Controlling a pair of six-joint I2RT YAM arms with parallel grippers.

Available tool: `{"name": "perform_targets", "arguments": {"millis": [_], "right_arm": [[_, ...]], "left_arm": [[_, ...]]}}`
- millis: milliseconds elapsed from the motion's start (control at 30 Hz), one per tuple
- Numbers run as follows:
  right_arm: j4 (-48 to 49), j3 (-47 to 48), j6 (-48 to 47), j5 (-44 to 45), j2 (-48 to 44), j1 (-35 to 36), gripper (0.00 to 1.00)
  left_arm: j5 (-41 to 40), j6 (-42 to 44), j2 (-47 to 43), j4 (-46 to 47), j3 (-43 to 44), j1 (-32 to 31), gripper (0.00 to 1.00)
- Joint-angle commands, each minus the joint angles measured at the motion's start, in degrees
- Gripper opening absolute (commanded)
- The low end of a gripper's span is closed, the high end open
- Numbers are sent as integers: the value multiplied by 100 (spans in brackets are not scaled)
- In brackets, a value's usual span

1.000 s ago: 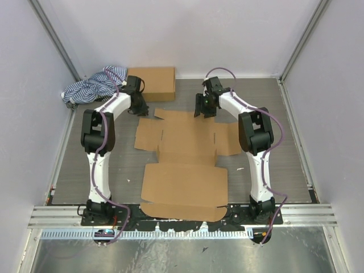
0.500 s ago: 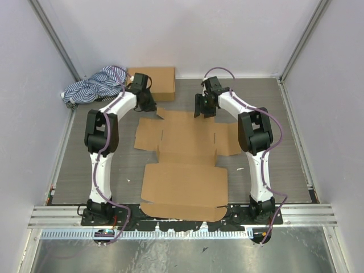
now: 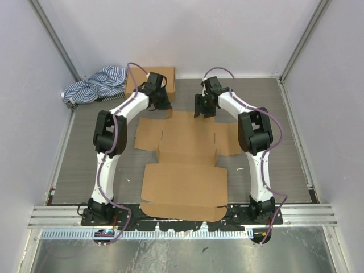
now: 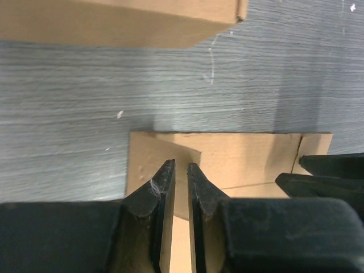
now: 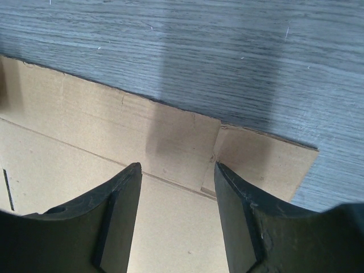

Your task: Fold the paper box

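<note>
The paper box lies flat and unfolded on the table between the arms, flaps spread out. My left gripper pushes its far left flap up and over to the right. In the left wrist view the gripper has its jaws nearly together with only a thin gap, nothing between them, against the flap. My right gripper is over the far edge of the sheet. In the right wrist view the gripper is open and empty above the far flaps.
A compact brown cardboard box stands at the back, just behind the left gripper, and shows in the left wrist view. A blue-and-white striped cloth lies at the back left. Walls close in the table.
My left arm has swung right, from beside the compact box, pushing up the far left flap of the flat sheet. The right arm has barely moved.
</note>
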Motion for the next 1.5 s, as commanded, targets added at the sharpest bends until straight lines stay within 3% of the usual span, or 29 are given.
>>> {"name": "perform_targets", "arguments": {"millis": [0,333,800,867,967,1067,1300,1467], "right_arm": [[-329,-125,6,-106,337,101,59],[-326,-193,68,-4,35,106,60],[-394,424,83,-314,479,218,60],[-390,468,109,-256,399,246,60],[-292,366,200,89,5,244,67],[-265,309,218,762,-410,246,73],[-639,493,-57,2075,-898,162,77],[-887,806,-435,2013,-683,135,75]], "left_arm": [[162,4,449,-65,385,-72,22],[-66,-7,1138,-719,787,-71,19],[-555,283,134,-637,-669,274,18],[-590,301,16,-682,-676,314,21],[-599,313,-344,-608,-718,356,40],[-786,420,-714,-560,-657,354,48],[-1131,778,-1396,-1094,-267,364,50],[-1192,850,-2026,-907,-761,364,49]]}}
